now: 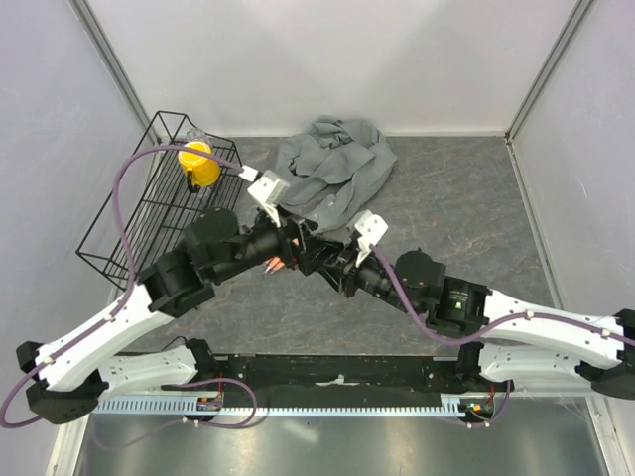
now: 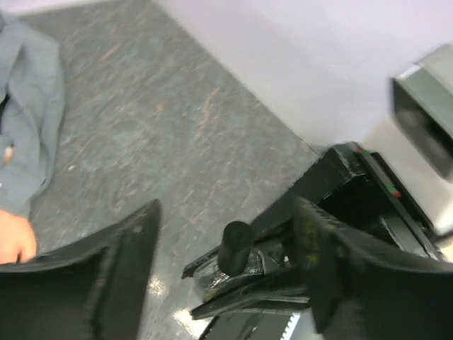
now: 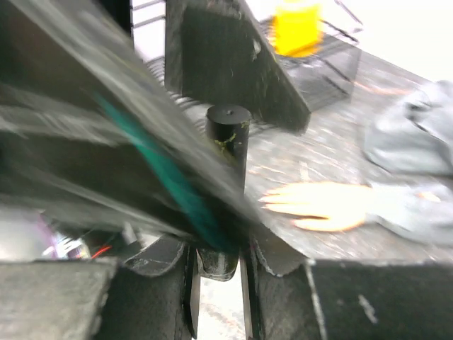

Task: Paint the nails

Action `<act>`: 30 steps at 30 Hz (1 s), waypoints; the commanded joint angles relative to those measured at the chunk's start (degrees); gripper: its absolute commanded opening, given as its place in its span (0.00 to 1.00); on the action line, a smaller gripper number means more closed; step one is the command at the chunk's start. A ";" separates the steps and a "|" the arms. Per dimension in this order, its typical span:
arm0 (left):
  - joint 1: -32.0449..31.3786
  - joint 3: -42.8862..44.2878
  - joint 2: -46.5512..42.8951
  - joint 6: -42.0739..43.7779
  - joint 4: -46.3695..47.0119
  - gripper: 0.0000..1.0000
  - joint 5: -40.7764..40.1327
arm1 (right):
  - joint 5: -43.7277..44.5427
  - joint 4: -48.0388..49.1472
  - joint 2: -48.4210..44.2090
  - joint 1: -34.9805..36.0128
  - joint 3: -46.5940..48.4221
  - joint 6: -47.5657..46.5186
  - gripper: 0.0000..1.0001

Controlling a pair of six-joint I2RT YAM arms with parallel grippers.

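A peach mannequin hand (image 3: 322, 205) lies flat on the table, its wrist in a grey shirt sleeve (image 3: 410, 145). The nails at its fingertips are too blurred to make out. My right gripper (image 3: 218, 273) is shut on a small dark polish bottle (image 2: 225, 282) and holds it upright, its black cap (image 3: 228, 131) on top. My left gripper (image 2: 228, 212) is open, one finger on each side of the black cap (image 2: 236, 242), apart from it. In the top view both grippers (image 1: 288, 246) (image 1: 319, 256) meet just in front of the hand (image 1: 273, 264).
The crumpled grey shirt (image 1: 332, 169) lies behind the grippers. A black wire basket (image 1: 134, 223) stands at the back left with a yellow object (image 1: 198, 164) inside. White walls close the table on three sides.
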 commanded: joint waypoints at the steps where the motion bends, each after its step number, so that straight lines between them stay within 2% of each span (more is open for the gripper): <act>1: 0.48 -1.13 -6.54 -0.01 4.72 0.93 10.04 | -16.19 5.80 -5.51 -1.30 -2.80 -1.85 0.00; 4: 0.74 -2.88 -10.58 0.17 6.47 0.95 14.34 | -23.65 5.80 -9.03 -2.09 -4.82 -0.88 0.00; 9: 1.00 -6.84 -13.05 0.08 13.86 0.95 28.57 | -33.69 7.73 -14.21 -3.50 -7.46 1.23 0.00; 14: 1.01 -7.02 -10.08 -2.11 17.46 0.94 36.31 | -44.32 10.19 -15.37 -3.94 -7.38 4.03 0.00; 19: 1.36 -6.93 -6.56 -5.36 24.65 0.92 41.24 | -47.33 11.42 -14.14 -4.03 -6.76 5.18 0.00; 22: 1.45 -5.88 -4.27 -6.77 26.17 0.86 44.32 | -47.42 11.60 -13.52 -4.11 -6.41 5.18 0.00; 25: 1.62 -5.26 -3.13 -6.95 25.99 0.75 45.64 | -47.07 11.51 -13.17 -4.20 -6.32 4.83 0.00; 28: 1.80 -5.00 -2.51 -6.95 25.47 0.58 46.87 | -45.93 11.07 -13.08 -4.55 -6.41 4.22 0.00; 30: 1.97 -4.91 -1.98 -6.77 24.94 0.54 47.40 | -45.05 10.72 -13.26 -4.90 -6.49 3.87 0.00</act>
